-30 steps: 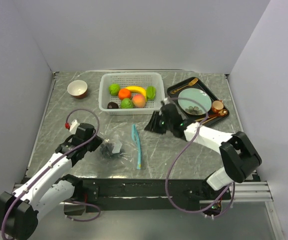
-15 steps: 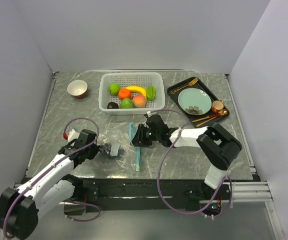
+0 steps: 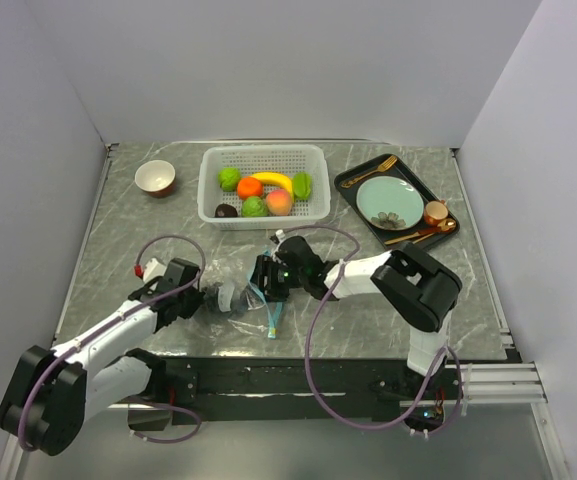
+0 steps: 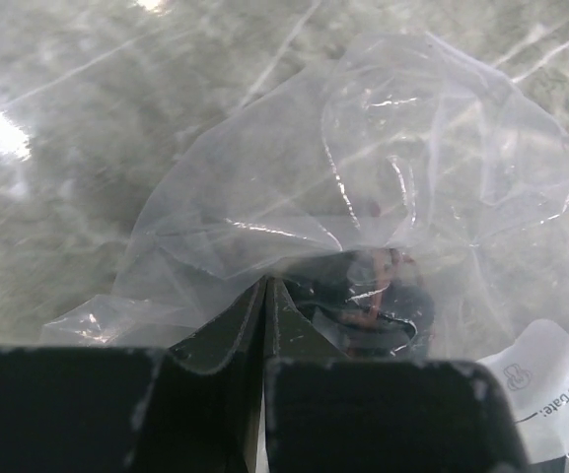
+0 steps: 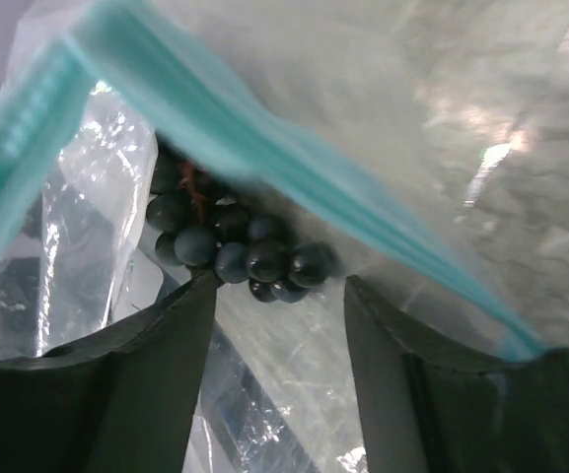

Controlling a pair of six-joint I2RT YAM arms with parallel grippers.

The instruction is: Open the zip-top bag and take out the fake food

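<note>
Near the front of the grey marbled worktop (image 3: 448,290) lies the clear, crinkly zip-top bag (image 4: 294,187). The left fingers (image 3: 220,297) are pinched together on its film. The right fingers (image 3: 265,277) stand apart at its teal strip (image 5: 264,158), with dark round grapes (image 5: 235,251) just inside. At 12 o'clock, a perforated white basket (image 3: 263,150) holds glossy fruit (image 3: 250,187).

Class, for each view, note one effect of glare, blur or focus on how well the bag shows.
Top external: evenly lit, but the zip-top bag barely shows. Left wrist: glare streaks the crinkled plastic; the near jaws look soft. Right wrist: the zip strip is out of focus, the grapes sharper.
</note>
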